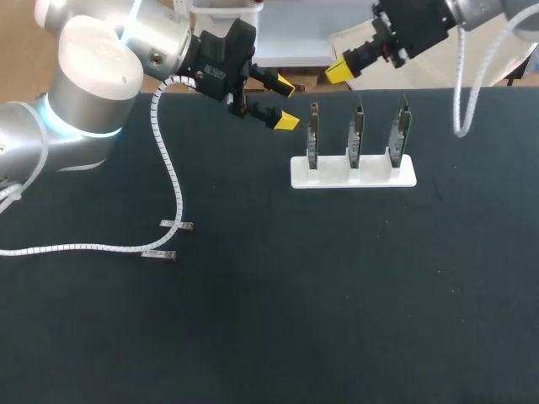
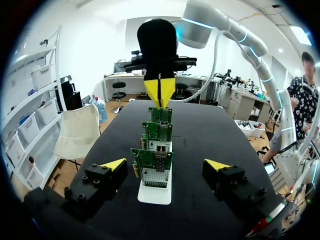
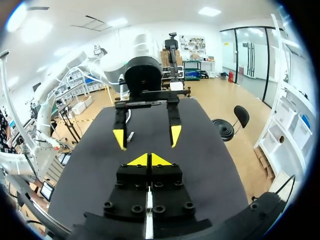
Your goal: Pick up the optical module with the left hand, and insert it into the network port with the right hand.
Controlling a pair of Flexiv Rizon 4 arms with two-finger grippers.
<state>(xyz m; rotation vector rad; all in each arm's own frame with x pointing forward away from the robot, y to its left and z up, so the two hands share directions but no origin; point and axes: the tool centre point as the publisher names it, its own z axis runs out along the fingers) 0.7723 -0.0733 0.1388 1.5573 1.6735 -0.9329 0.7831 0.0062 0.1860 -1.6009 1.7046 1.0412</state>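
Item one, the black table [image 1: 337, 320]: it carries the white stand and the two small silver pieces. Item two, my left arm [image 1: 93, 93]: it comes in from the far left corner, with a white spiral cable [image 1: 168, 168] hanging from it and trailing across the table surface. Item three, my right arm [image 1: 472, 13]: it comes in from the far right corner and sits high over the table's far edge. Item four, a white stand [image 1: 354, 175]: it sits right of centre towards the far side and holds three network cards [image 1: 354, 135] upright in a row, and the nearest card in the left wrist view bears a metal port cage [image 2: 152, 176]. Item five, the left gripper [image 1: 286, 103]: it hangs just beside the stand's left end, in line with the row, its jaws spread wide with nothing between them but air. In its own wrist view the cards stand ahead, framed by the two yellow tips. Item six, the right gripper [image 1: 337, 72]: it hovers above and beyond the stand, its yellow tips pressed together on nothing, which the right wrist view confirms. Item seven, two small silver pieces I take for the optical modules: the farther module [image 1: 176, 225] and the nearer module [image 1: 159, 254] lie flat on the table left of centre, close together, beside the cable and well apart from both grippers.
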